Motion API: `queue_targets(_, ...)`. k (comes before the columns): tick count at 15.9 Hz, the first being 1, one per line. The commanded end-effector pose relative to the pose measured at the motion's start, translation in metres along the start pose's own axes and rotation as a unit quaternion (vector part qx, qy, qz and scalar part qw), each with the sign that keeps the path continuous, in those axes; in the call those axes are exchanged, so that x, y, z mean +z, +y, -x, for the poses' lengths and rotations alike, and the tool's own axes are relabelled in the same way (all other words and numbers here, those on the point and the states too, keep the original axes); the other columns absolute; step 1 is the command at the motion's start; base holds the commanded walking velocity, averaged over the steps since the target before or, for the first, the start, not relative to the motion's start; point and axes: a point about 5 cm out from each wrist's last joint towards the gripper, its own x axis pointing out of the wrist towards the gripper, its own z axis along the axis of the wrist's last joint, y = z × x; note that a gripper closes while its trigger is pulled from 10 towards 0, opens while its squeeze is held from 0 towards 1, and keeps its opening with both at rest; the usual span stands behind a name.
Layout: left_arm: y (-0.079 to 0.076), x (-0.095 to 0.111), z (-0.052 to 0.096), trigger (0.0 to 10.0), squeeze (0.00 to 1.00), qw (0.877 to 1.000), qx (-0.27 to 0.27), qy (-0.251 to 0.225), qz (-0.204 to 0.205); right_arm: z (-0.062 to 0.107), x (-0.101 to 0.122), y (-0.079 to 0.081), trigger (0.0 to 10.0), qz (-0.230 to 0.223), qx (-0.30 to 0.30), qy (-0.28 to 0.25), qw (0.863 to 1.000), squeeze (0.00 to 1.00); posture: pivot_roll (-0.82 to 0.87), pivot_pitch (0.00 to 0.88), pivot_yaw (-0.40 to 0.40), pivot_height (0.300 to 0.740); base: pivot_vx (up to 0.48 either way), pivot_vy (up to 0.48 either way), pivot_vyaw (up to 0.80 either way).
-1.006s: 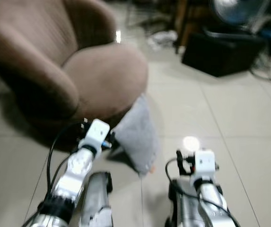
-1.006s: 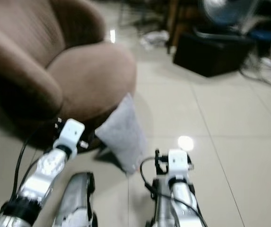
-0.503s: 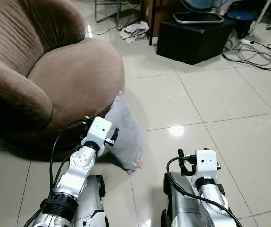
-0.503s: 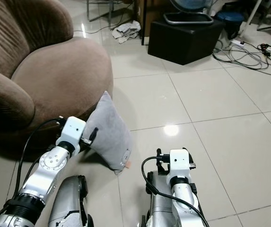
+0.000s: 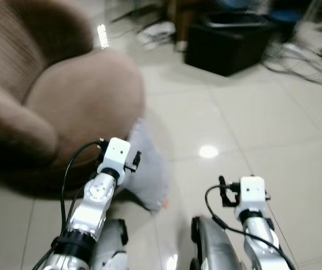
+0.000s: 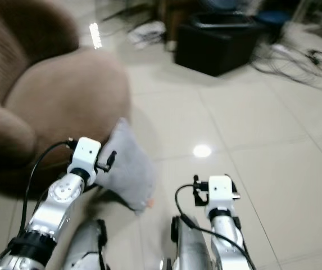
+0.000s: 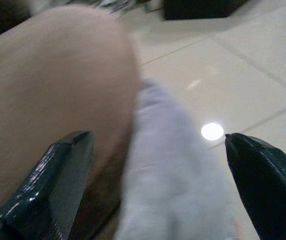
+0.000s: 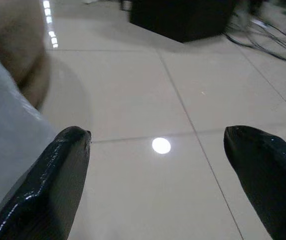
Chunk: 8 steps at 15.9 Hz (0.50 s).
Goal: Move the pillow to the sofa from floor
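Note:
A grey pillow (image 5: 149, 171) leans on the tiled floor against the front of a brown rounded sofa (image 5: 65, 101). In the left wrist view the grey pillow (image 7: 172, 170) lies straight ahead between the spread black fingers (image 7: 53, 175) of my left gripper (image 7: 157, 165), which is open and apart from it. My left arm (image 5: 101, 185) reaches toward the pillow's near side. My right gripper (image 8: 157, 165) is open over bare tiles, with the pillow's edge (image 8: 8, 125) to one side. The right arm (image 5: 250, 202) is held low to the right of the pillow.
A black box (image 5: 234, 45) stands on the floor at the back, with cables (image 5: 307, 53) to its right and a crumpled cloth (image 5: 155, 31) to its left. Light tiles with a lamp glare (image 5: 208, 151) stretch right of the pillow.
The head camera has shifted and the picture is blurred. Both arms hold much the same pose before the pillow.

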Motion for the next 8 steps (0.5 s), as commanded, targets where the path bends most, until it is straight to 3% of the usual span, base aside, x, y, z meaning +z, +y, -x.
queue_targets(1,0.0006,0.0019,-0.0019,10.0,0.0,1.0,0.007,0.002,0.006,0.0039,-0.0045,-0.0008,10.0,-0.003,0.0,0.01,1.0,0.0,-0.02,0.075,0.0,0.561,0.435,0.0,0.0)
queue_targets(2,0.0018,0.0032,-0.003,10.0,0.0,1.0,0.019,-0.002,-0.007,0.0046,-0.006,-0.0009,10.0,-0.002,0.001,0.013,1.0,0.0,-0.02,0.075,-0.001,0.561,0.435,0.0,0.0)
queue_targets(4,0.0017,0.003,-0.0038,10.0,0.0,0.999,0.028,0.002,-0.016,0.0039,-0.0057,-0.0006,10.0,-0.002,0.002,0.012,1.0,0.0,-0.02,0.074,-0.002,0.561,0.0,0.0,0.0)
queue_targets(8,0.0048,0.0024,-0.0052,10.0,0.0,0.999,0.05,0.008,0.006,0.0018,-0.006,-0.0017,10.0,0.001,0.008,0.014,1.0,0.0,-0.01,0.073,-0.014,0.561,0.0,0.0,0.0)
